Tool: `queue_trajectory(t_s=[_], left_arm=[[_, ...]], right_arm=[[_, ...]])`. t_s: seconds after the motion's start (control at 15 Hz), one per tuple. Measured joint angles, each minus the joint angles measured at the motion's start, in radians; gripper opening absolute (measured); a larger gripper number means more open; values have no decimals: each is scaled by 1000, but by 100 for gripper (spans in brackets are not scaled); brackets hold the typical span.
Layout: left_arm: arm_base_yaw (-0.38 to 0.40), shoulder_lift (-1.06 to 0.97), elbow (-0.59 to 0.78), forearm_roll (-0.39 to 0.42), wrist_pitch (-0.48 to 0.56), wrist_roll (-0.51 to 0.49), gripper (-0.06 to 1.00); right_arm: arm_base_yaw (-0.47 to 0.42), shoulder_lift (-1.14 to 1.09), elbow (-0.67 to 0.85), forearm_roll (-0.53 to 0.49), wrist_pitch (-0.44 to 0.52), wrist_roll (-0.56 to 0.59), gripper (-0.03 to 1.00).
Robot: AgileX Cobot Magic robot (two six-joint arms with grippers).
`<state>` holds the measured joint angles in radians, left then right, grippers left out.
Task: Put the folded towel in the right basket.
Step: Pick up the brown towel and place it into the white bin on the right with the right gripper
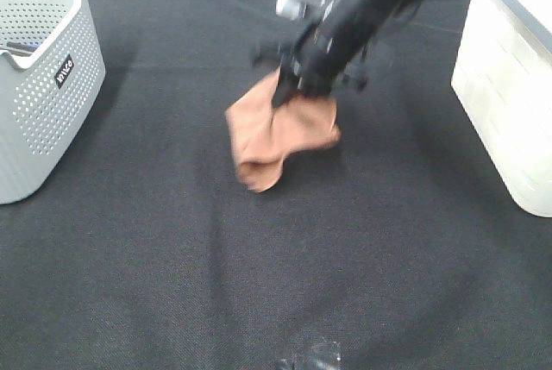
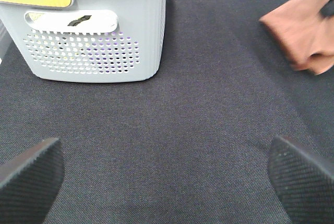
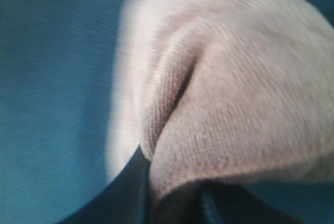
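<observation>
The folded towel (image 1: 280, 139) is orange-brown and hangs from my right gripper (image 1: 297, 87), which is shut on its upper edge above the middle of the black table. The towel's lower end droops toward the cloth. In the right wrist view the towel (image 3: 235, 83) fills the middle and right of the frame, bunched at the fingers, looking pale. It also shows in the left wrist view (image 2: 308, 28). The right basket (image 1: 509, 85) is white and stands at the table's right edge. My left gripper (image 2: 162, 177) is open and empty above bare cloth, its two fingertips (image 2: 28, 174) spread wide.
A grey perforated basket (image 1: 43, 77) stands at the left edge with items inside; it also shows in the left wrist view (image 2: 96, 41). A shiny patch shows at the bottom edge. The table is covered in black cloth (image 1: 276, 266).
</observation>
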<state>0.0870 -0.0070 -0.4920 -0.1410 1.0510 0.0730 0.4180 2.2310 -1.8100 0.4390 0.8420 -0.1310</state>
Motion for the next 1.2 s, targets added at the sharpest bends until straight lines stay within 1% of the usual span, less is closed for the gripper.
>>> queue_trajectory(t_s=[0.13,0.2,0.27,0.4,0.47,0.53,0.6,0.67,0.73,0.8,0.87,0.93,1.0,1.13,1.2], left_arm=[[0,0,0,0,0,0,99],[0,0,0,0,0,0,99],[0,0,0,0,0,0,99],[0,0,0,0,0,0,99],[0,0,0,0,0,0,99],[0,0,0,0,0,0,99],[0,0,0,0,0,0,99],[0,0,0,0,0,0,99],[0,0,0,0,0,0,99],[0,0,0,0,0,0,99],[0,0,0,0,0,0,99],[0,0,0,0,0,0,99],[0,0,0,0,0,0,99],[0,0,0,0,0,0,99],[0,0,0,0,0,0,99]], right_arm=[[-4,-124,0,-21,69,0,18],[-25,-218,0,-23,101,0,18],[-25,-218,0,-23,101,0,18],[-83,-354,0,-28,131,-1,18],[-118,-423,0,-51,146,-14,18],[-152,-479,0,-87,155,-18,18],[-189,-528,0,-144,170,-19,18],[-253,-591,0,-237,200,-19,18],[-304,-615,0,-290,203,-12,18],[-356,-627,0,-330,203,20,18],[-410,-627,0,-347,198,49,18],[-495,-613,0,-361,182,65,18],[-539,-595,0,-363,161,72,18],[-601,-531,0,-362,101,103,18],[-601,-531,0,-362,101,103,18]])
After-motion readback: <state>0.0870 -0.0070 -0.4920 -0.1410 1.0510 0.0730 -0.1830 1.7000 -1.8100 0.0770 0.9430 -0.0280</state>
